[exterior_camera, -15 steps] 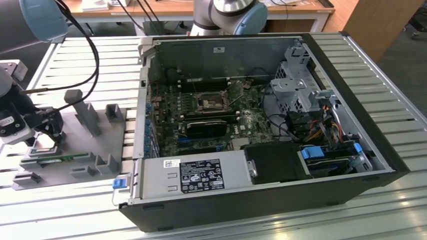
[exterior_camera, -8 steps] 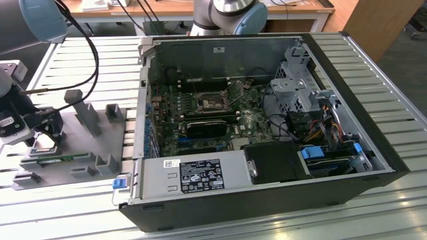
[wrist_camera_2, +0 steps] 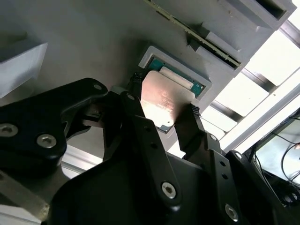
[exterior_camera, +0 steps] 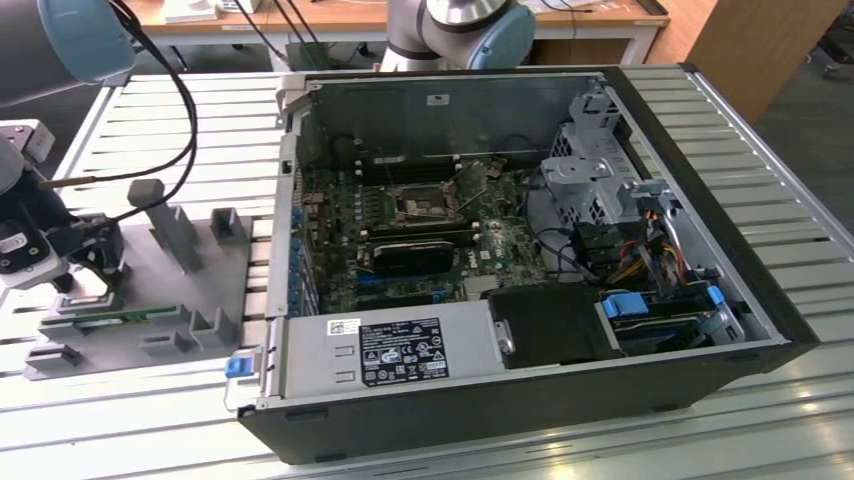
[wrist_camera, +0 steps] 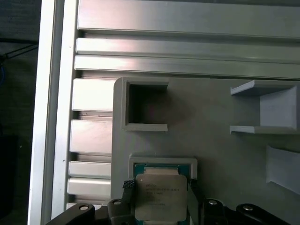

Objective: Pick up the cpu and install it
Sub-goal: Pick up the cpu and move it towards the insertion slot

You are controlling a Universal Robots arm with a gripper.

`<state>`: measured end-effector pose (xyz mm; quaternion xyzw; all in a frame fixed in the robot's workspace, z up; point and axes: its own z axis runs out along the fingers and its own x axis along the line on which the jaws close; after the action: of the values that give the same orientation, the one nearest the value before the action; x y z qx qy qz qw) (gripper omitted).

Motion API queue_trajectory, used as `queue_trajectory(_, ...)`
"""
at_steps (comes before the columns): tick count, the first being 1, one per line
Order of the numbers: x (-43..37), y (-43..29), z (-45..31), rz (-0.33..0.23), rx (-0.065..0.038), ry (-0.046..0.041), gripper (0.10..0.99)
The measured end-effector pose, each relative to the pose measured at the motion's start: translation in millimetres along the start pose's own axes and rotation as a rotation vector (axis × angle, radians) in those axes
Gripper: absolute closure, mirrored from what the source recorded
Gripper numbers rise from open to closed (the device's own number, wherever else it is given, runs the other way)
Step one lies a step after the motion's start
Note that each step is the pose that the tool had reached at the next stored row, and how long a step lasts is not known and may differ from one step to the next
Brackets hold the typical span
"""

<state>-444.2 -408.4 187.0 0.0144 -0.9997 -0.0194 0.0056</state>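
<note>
The cpu [wrist_camera: 161, 197], a flat square chip with a shiny silver top, sits between the two black fingers of my gripper [wrist_camera: 160, 188]. The fingers press on its opposite edges. It is in its square pocket [wrist_camera: 164, 165] in the grey fixture tray [wrist_camera: 211, 126]. In the second wrist view the cpu [wrist_camera_2: 161, 101] is flat between the fingers in the same pocket [wrist_camera_2: 199, 86]. In the exterior view my gripper [exterior_camera: 78, 278] hangs over the tray [exterior_camera: 160, 300] at the exterior view's left. The empty socket [exterior_camera: 424, 203] lies on the motherboard inside the open computer case [exterior_camera: 747, 300].
A long green memory stick [wrist_camera_2: 197, 35] lies in a slot of the tray beside the pocket. Grey upright holders [exterior_camera: 174, 235] stand on the tray. A black block [exterior_camera: 420, 255] lies below the socket. Cables [exterior_camera: 641, 240] and a drive cage [exterior_camera: 594, 160] crowd the case's right side.
</note>
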Motion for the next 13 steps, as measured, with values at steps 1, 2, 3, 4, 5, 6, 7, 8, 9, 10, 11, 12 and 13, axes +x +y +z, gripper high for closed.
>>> queue_trajectory(1, 0.1, 0.1, -2.4, 0.0, 0.0, 0.0003, 0.549)
queue_trajectory(2, 0.1, 0.2, -4.9, 0.0, 0.0, 0.0003, 0.553)
queue_trajectory(3, 0.1, 0.3, -7.5, 0.0, 0.0, 0.0002, 0.553)
queue_trajectory(4, 0.1, 0.4, -10.0, 0.0, 0.0, 0.0002, 0.553)
queue_trajectory(5, 0.2, 0.5, -12.6, 0.0, 0.0, 0.0004, 0.553)
queue_trajectory(6, 0.2, 0.6, -14.9, 0.0, 0.0, 0.0003, 0.553)
queue_trajectory(7, 0.2, 0.7, -17.0, 0.0, 0.0, 0.0003, 0.553)
queue_trajectory(8, 0.2, 0.7, -19.1, 0.0, 0.0, 0.0003, 0.553)
queue_trajectory(9, 0.3, 0.8, -21.0, 0.0, 0.0, 0.0003, 0.553)
queue_trajectory(10, 0.3, 0.9, -22.9, 0.0, 0.0, 0.0002, 0.553)
queue_trajectory(11, 0.3, 0.9, -24.4, 0.0, 0.0, 0.0003, 0.553)
queue_trajectory(12, 0.3, 1.0, -25.9, 0.0, 0.0, 0.0003, 0.553)
queue_trajectory(13, 0.3, 1.0, -27.3, 0.0, 0.0, 0.0003, 0.553)
